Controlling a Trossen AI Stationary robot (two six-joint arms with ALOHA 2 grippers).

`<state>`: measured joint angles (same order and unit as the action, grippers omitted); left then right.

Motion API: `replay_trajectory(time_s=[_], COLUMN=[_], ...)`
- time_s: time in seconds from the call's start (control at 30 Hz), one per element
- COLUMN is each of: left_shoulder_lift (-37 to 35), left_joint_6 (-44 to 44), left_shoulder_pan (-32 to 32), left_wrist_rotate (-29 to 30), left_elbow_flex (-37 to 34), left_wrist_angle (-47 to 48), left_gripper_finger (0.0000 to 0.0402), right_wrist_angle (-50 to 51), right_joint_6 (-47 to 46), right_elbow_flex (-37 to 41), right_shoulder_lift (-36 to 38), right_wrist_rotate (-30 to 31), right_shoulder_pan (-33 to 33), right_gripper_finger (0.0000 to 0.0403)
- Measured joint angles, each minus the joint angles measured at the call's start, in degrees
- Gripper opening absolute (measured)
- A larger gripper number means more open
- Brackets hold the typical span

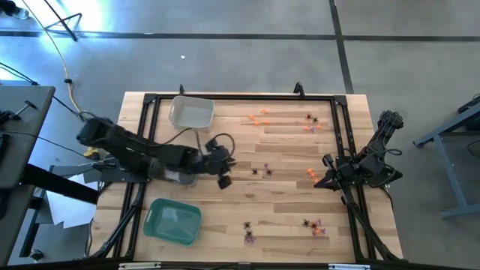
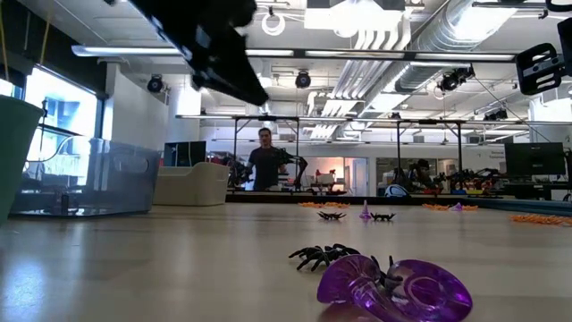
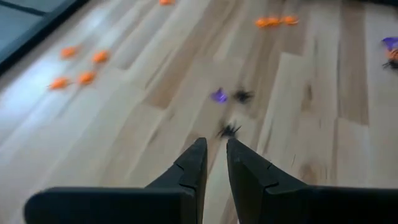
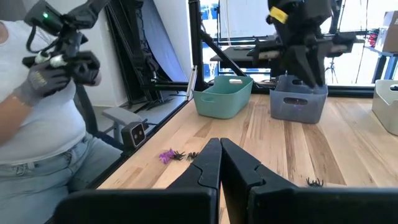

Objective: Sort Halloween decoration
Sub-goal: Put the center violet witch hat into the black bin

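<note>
High view shows the Halloween decoration [image 1: 262, 171] scattered in small clusters across the wooden surface [image 1: 285, 202], none yet in the clear tray [image 1: 191, 112] or the green tray [image 1: 174, 221]. My left gripper [image 1: 225, 180] hangs above the middle of the surface, fingers [image 3: 194, 167] a narrow slit apart and holding nothing, pointed toward a black spider [image 3: 229, 130], probably my next pick. My right gripper [image 4: 220, 147] waits shut and empty at the right edge.
</note>
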<state>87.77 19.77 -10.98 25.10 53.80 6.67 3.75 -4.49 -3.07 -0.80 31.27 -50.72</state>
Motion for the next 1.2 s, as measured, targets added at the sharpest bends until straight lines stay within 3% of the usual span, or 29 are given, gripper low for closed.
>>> replay_trajectory(time_s=[0.47,0.87,1.2], left_shoulder_lift=[21.02,34.01,37.04], left_joint_6=[-6.81,-6.39,-4.12], left_shoulder_pan=[5.86,9.19,10.86], left_wrist_rotate=[-13.48,-17.55,-17.16], left_elbow_flex=[0.99,12.12,13.99], left_wrist_angle=[-33.04,-33.83,-32.64], left_gripper_finger=[0.0137,0.0141,0.0141], right_wrist_angle=[0.0,-0.01,0.0], right_joint_6=[0.0,0.01,0.0], right_elbow_flex=[-0.01,0.0,-0.01], right_shoulder_lift=[0.0,0.02,0.01], right_wrist_rotate=[0.02,0.02,0.0], right_shoulder_pan=[0.0,0.0,0.0], right_gripper_finger=[0.0,0.0,0.0])
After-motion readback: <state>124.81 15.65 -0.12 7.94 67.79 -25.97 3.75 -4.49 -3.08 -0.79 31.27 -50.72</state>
